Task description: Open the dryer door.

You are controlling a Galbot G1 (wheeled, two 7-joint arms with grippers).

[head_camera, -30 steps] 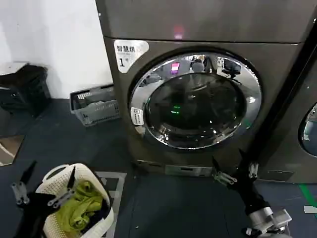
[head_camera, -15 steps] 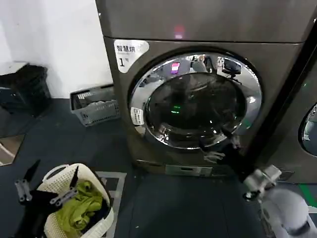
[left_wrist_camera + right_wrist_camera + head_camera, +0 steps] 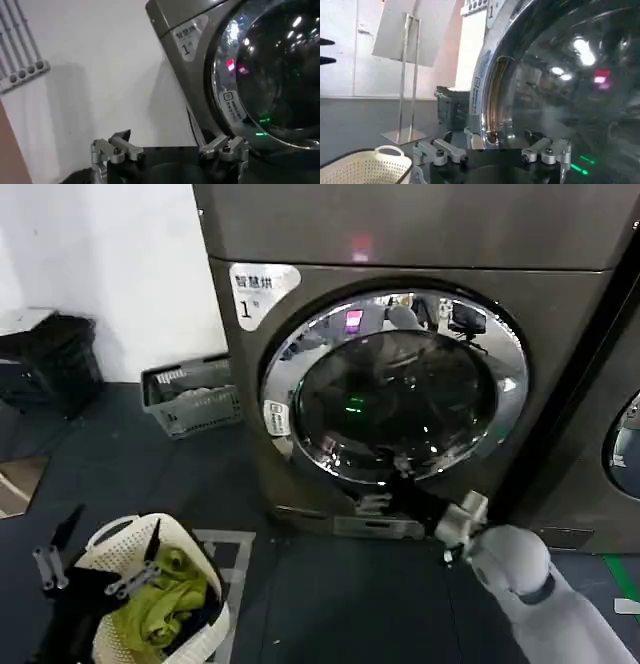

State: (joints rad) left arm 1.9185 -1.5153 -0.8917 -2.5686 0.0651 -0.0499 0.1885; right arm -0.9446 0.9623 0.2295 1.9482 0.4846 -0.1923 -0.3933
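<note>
The dryer door (image 3: 394, 387), its chrome rim ringing dark glass, sat closed on the front of the grey machine (image 3: 400, 244) marked "1". The right gripper (image 3: 385, 487) reached up from the lower right to the bottom of the rim, just at the door's lower edge; whether it touched the chrome could not be told. From its wrist camera the fingers (image 3: 445, 152) stood spread apart, grasping nothing. The left gripper (image 3: 95, 559) waited, fingers spread (and empty), over a white laundry basket (image 3: 120, 534) holding green cloth (image 3: 165, 599) on the dark floor (image 3: 330, 604).
</note>
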